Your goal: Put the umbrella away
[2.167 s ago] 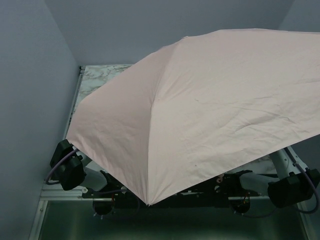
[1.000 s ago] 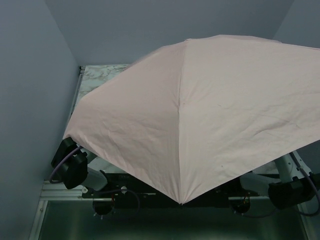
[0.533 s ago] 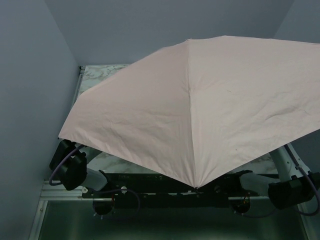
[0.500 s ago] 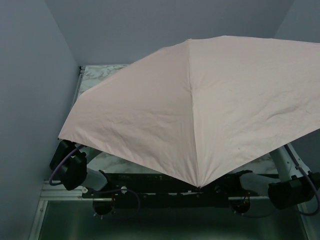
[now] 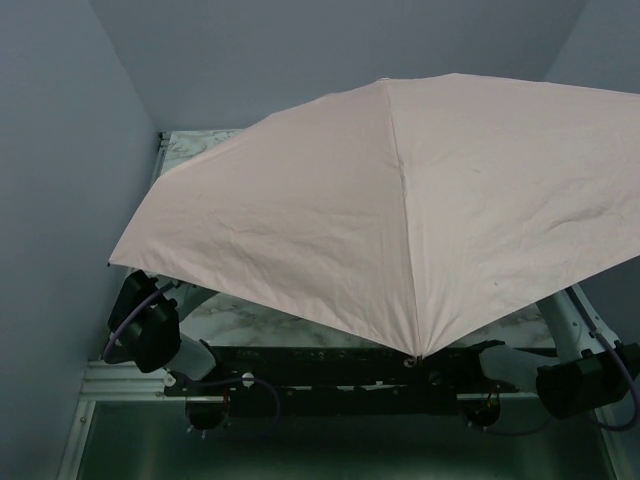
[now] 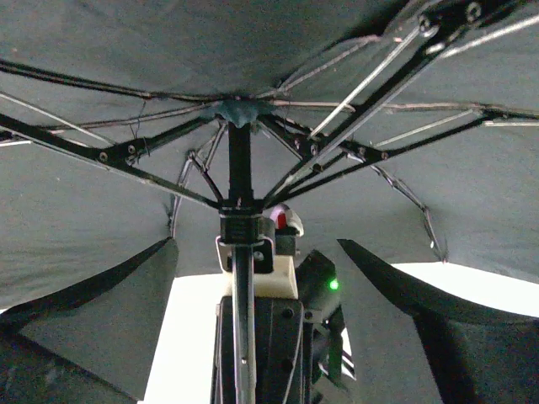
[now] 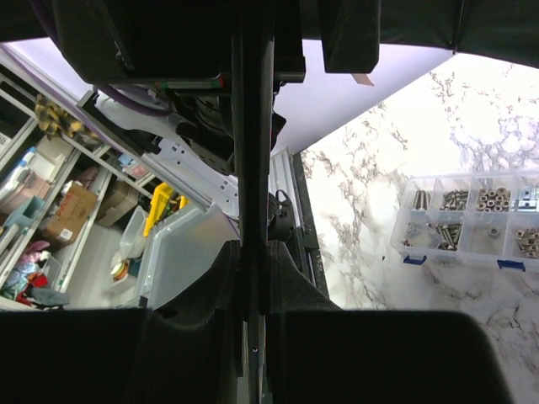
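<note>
Top external: umbrella had swung its near rib tip rightward but stayed fully open over the table, right gripper pinching the shaft, left gripper spread clear, so collapsing looked still pending.

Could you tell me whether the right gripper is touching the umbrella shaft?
Touching. The right wrist view shows the right gripper closed on the umbrella shaft.

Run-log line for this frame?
object: pale pink fabric folding umbrella, canopy fully open | left tool: open, not gripping | right tool: shut on slim shaft
</note>
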